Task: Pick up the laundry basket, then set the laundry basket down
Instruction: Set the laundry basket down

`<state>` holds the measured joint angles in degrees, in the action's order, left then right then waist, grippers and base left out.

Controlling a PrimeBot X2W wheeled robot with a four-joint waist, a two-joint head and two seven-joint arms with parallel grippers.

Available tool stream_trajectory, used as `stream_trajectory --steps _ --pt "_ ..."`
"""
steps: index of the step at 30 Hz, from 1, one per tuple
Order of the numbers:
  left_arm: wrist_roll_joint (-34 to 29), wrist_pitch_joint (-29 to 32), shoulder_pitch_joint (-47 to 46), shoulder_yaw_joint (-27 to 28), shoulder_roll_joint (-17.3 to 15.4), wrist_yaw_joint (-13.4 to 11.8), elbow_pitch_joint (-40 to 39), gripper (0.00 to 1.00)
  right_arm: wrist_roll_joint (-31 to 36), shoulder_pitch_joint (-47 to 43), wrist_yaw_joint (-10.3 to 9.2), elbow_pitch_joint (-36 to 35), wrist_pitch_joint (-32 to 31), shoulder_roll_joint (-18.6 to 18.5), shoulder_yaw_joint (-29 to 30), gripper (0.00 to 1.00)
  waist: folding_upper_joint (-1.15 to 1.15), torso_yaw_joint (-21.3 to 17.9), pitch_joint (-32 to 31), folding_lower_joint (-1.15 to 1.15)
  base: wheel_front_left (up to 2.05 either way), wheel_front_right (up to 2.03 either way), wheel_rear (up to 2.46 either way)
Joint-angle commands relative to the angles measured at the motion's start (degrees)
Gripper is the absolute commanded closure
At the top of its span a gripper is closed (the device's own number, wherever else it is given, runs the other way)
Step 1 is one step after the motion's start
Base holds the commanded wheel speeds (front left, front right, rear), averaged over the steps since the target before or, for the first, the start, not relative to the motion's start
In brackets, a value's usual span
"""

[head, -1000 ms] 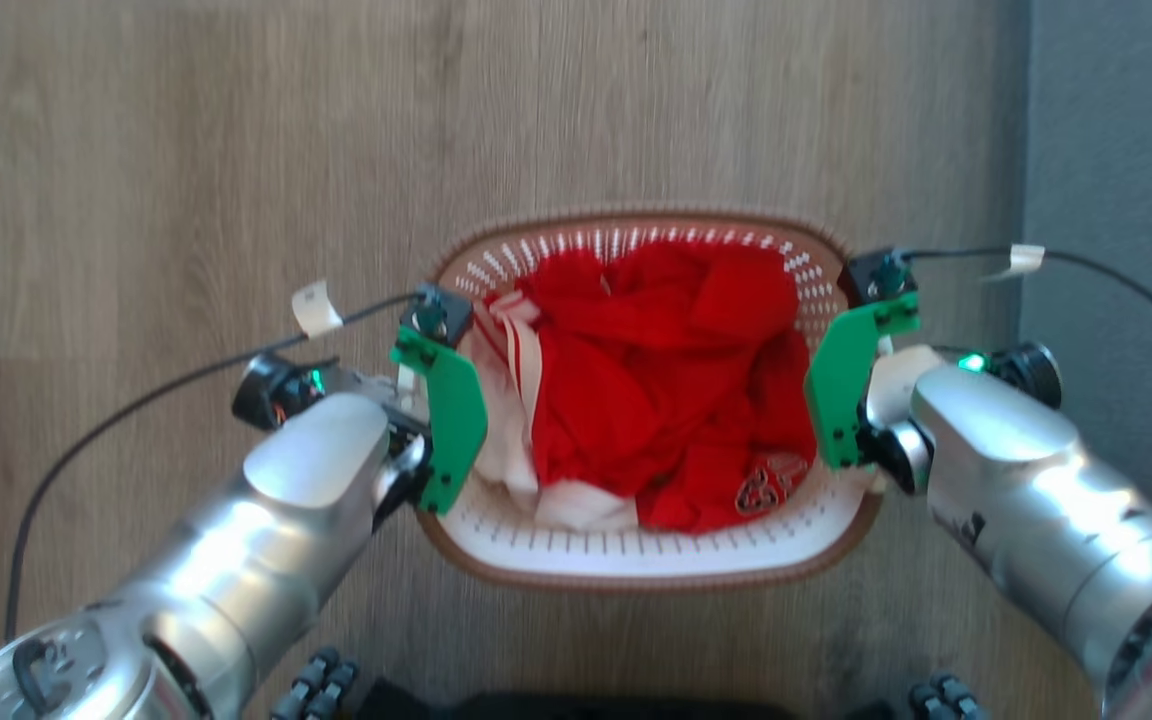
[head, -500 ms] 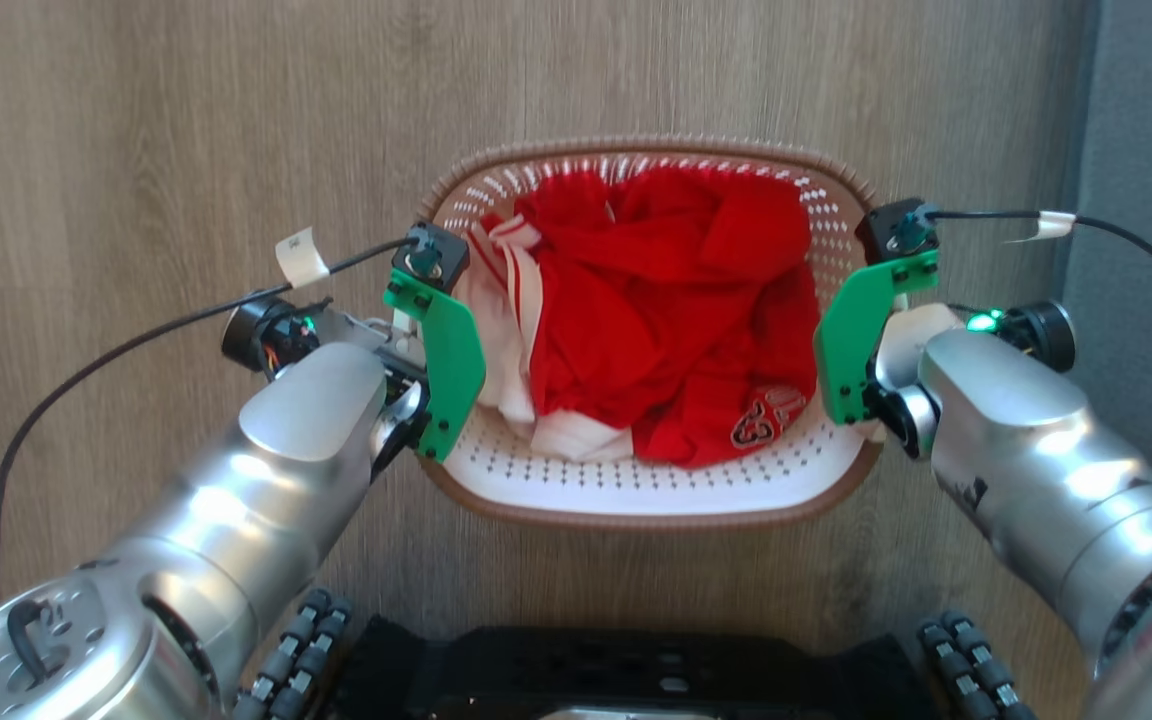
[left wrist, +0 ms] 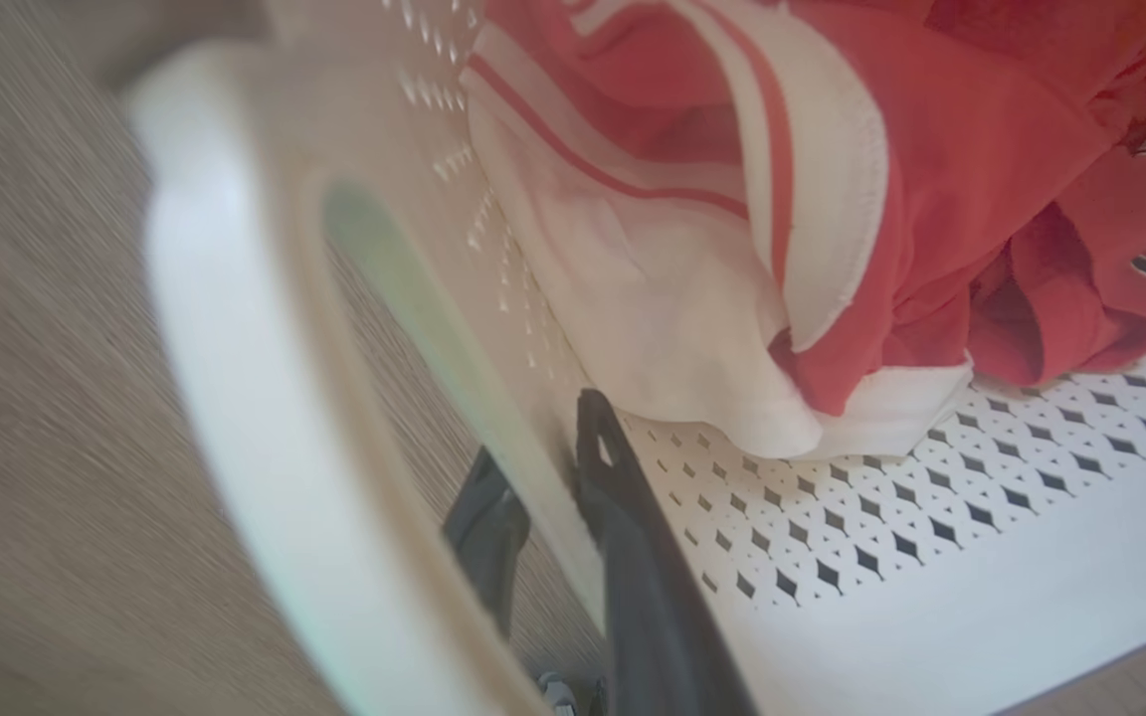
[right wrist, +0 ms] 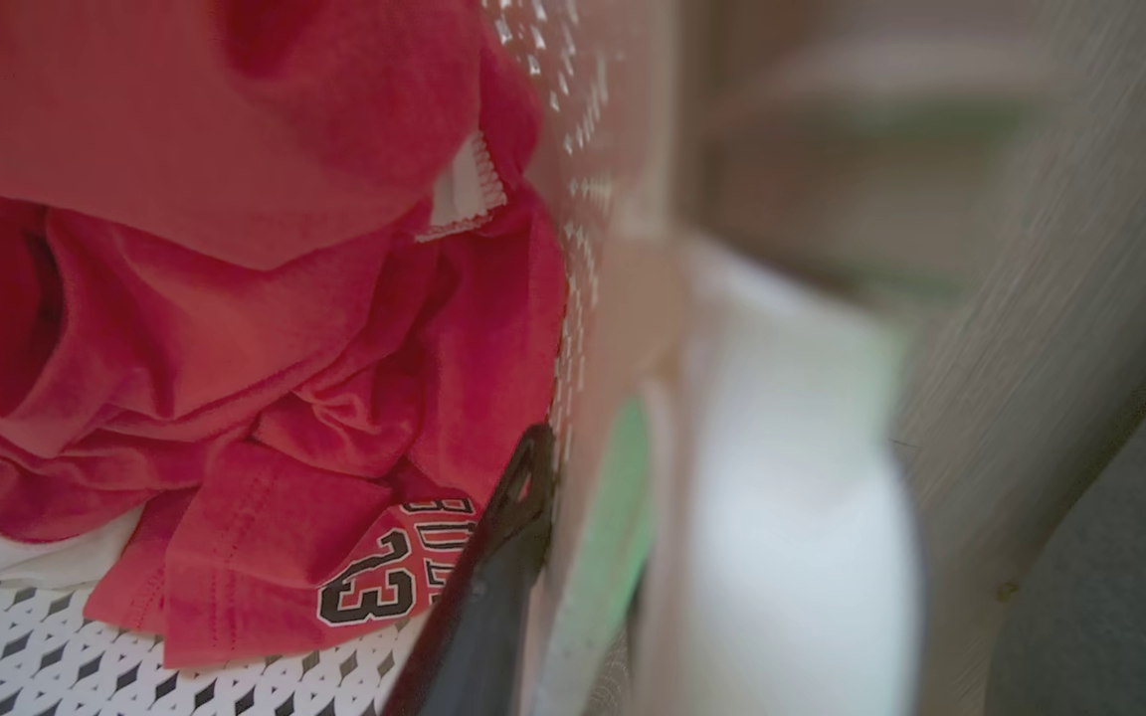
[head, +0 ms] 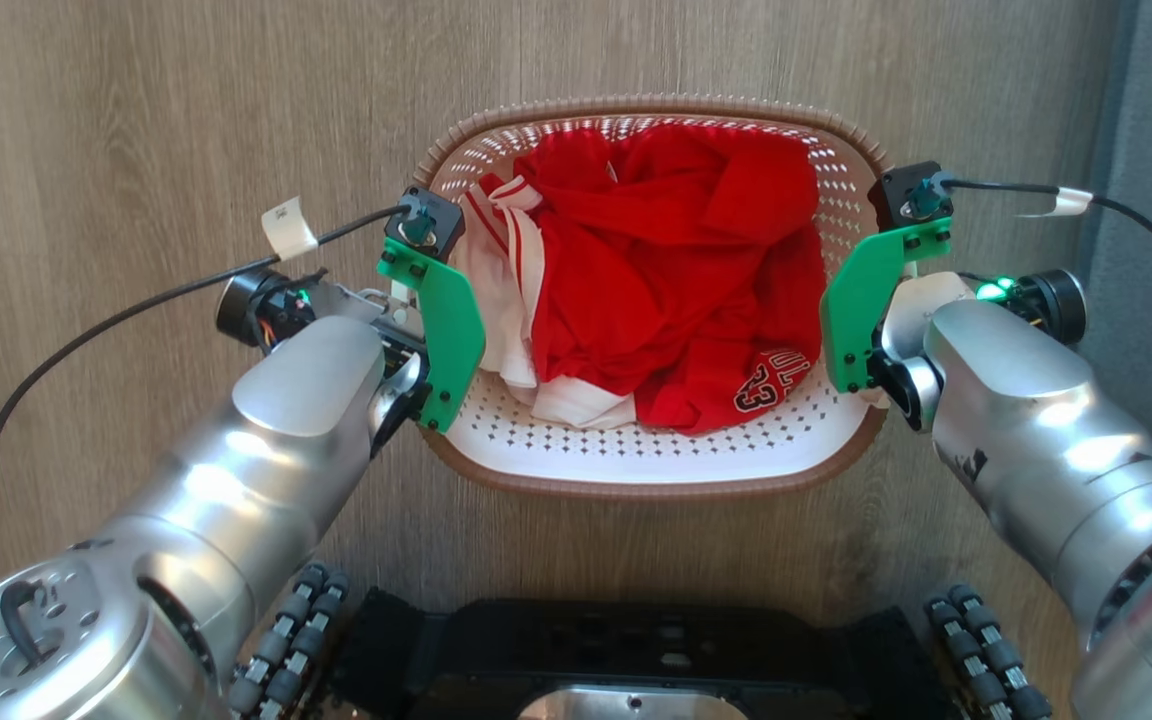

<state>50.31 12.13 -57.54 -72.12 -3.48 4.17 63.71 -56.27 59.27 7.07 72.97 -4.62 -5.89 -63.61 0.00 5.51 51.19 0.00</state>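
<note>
1. Head view: the laundry basket (head: 636,487) fills the upper middle of the frame with wooden floor (head: 136,150) around it. Its mouth faces up and its long axis runs left to right. Red and white clothes (head: 656,290) are heaped inside.
2. The left forearm (head: 266,450) and right forearm (head: 1026,420) rise from the lower corners and slant inward, one wrist at each short end.
3. Left wrist view: the left claw (left wrist: 538,443) is pinched on the basket's side wall beside the white handle (left wrist: 215,348), one finger inside and one outside.
4. Right wrist view: the right claw (right wrist: 538,467) shows one finger flat against the wall's inner face. Its partner is hidden, so I cannot tell its grip.
</note>
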Motion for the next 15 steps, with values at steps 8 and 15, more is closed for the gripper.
stream_trajectory --steps 8,15 --pt "0.61 -0.45 -0.12 -0.94 0.6 0.32 -2.81 1.0 1.19 -1.34 0.42 -0.39 0.54 2.16 -1.57 1.0 0.0 0.61 1.28 0.0 0.0 0.0 0.0" --pt "0.17 -1.26 -0.13 -1.09 0.6 -0.79 -3.07 0.0 1.83 -0.67 0.42 0.61 2.68 1.65 -0.84 0.0 0.0 0.87 1.5 0.0 0.0 0.0 0.0"
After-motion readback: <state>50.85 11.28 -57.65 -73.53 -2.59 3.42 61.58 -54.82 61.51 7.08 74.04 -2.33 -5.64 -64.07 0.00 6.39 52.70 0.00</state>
